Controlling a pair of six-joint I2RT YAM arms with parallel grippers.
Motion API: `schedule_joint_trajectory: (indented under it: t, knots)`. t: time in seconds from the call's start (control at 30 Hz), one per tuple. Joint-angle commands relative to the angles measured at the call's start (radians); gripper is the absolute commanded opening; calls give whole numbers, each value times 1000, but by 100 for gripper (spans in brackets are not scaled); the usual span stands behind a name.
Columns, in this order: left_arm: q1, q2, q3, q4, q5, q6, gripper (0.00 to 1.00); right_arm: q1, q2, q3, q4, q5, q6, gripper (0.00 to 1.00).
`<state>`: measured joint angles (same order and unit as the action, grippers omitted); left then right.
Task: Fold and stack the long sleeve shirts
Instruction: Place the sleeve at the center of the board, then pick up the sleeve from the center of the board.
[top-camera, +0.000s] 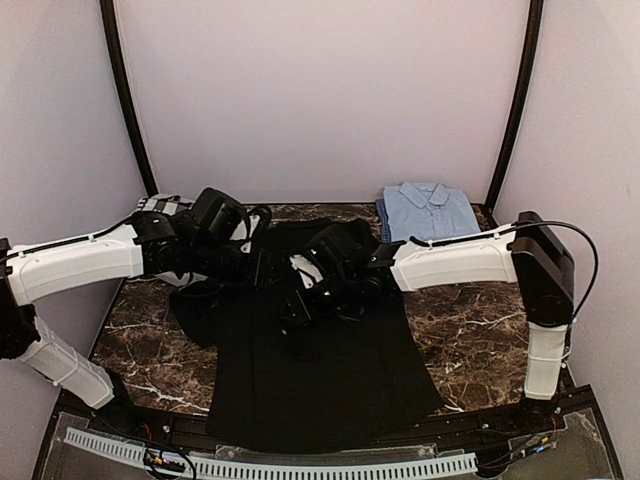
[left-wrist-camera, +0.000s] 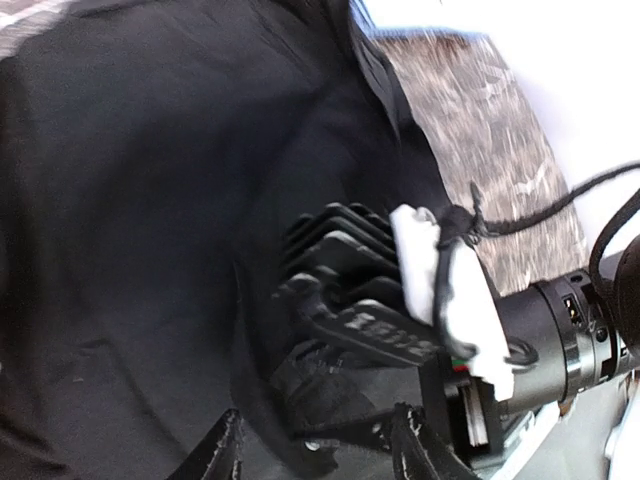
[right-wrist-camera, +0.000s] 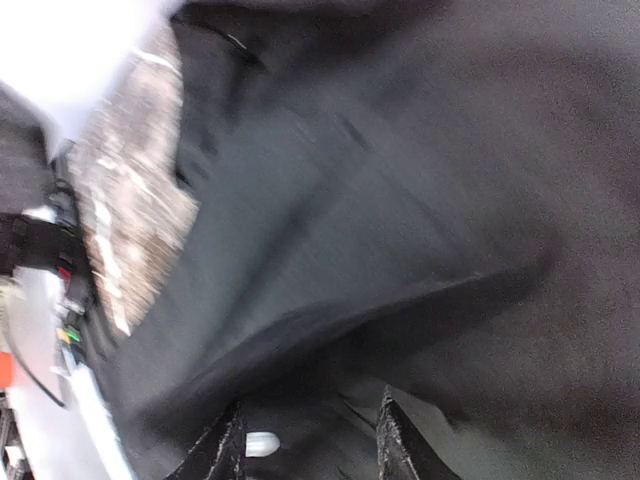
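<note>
left pincer (left-wrist-camera: 315, 445) is hovering low over the black shirt (top-camera: 330, 370) with its jaws standing apart. dark cloth is lying between and just under its fingers (left-wrist-camera: 225, 452), though the wrist view is not showing whether they are touching it. right pincer (right-wrist-camera: 305, 440) is also holding its jaws partly open, and a raised fold of the same black cloth is running across just ahead of its fingertips (right-wrist-camera: 388, 432). that view is blurring too much to show contact. the two pincers are sitting just beside each other, facing inward over the upper middle of the shirt. the right arm's wrist (left-wrist-camera: 540, 320), black and finned with a white cover, is filling the space straight in front of the left pincer.

nearer than both pincers, the black shirt's body is lying spread flat, its hem reaching toward the near edge of the marbled worktop (top-camera: 480, 320). to the left of the left pincer, a bunch of the shirt's dark cloth is gathering beside the body. beyond the pincers, the shirt's upper end is pointing toward the back wall.

farther off, beyond and to the right of the right pincer, the light blue shirt (top-camera: 428, 210) is lying folded into a neat block, collar up. it is sitting at the far right corner of the worktop, apart from both pincers and just beside the black shirt's far shoulder.
</note>
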<state>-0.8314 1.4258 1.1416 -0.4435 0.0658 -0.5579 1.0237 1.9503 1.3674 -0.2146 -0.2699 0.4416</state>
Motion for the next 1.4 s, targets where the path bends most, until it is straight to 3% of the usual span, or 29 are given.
schedule_joint_trajectory:
  t: [0.0,0.17,0.47,0.83,1.07,1.37]
  knots:
    - [43,-77,-54,-24,-44,-9,49,-1,88,106,74,-125,-4,43]
    - [50,-90,-61,-33,13,47,49,-20,150,189,57,-135,8,46]
    - [40,-84,-81,-26,123,103,49,-113,68,131,123,-161,53,52]
    - [-18,-48,-105,-106,96,144,50,-160,-103,-39,88,14,21,53]
    - [-130,-64,-98,-154,-34,283,54,-166,-225,-171,65,153,-5,55]
    - [-287,74,-46,-198,-429,534,59,-175,-320,-270,61,252,-28,58]
